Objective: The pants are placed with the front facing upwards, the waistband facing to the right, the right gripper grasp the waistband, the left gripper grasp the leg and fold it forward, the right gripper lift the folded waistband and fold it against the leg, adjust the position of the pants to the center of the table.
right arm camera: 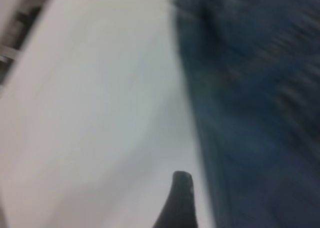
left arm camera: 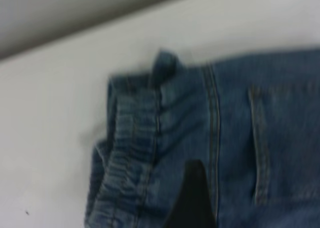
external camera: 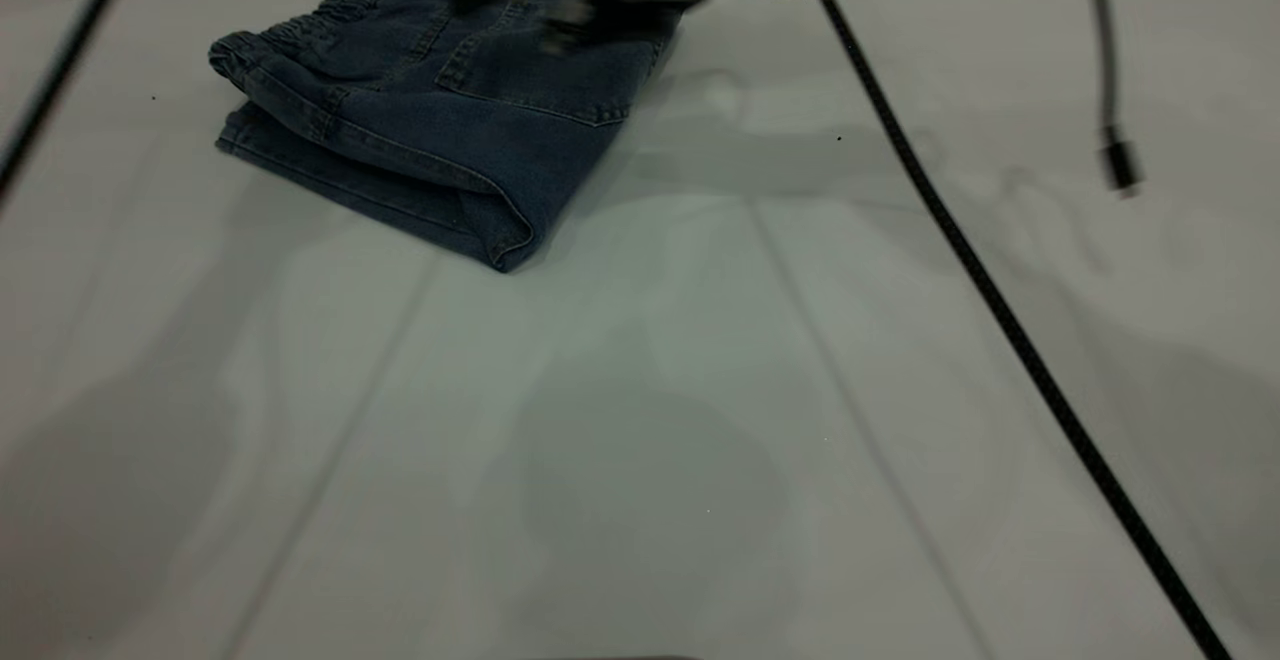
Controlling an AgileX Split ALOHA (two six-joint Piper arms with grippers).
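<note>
1. exterior view: the pants [external camera: 430, 110] are lying folded at the far left of the table [external camera: 700, 420], waistband [external camera: 345, 2] facing the far edge. one dark blurred gripper is hanging over their far side, cut off by the frame; jaw spread cannot be told.
2. left wrist view: one black finger of the left gripper [left arm camera: 196, 195] is showing over the denim beside the waistband; its other finger is out of frame.
3. right wrist view: one fingertip of the right gripper [right arm camera: 179, 200] is sitting over bare table just beside the pants' edge; everything is smeared, jaws unreadable.
</note>
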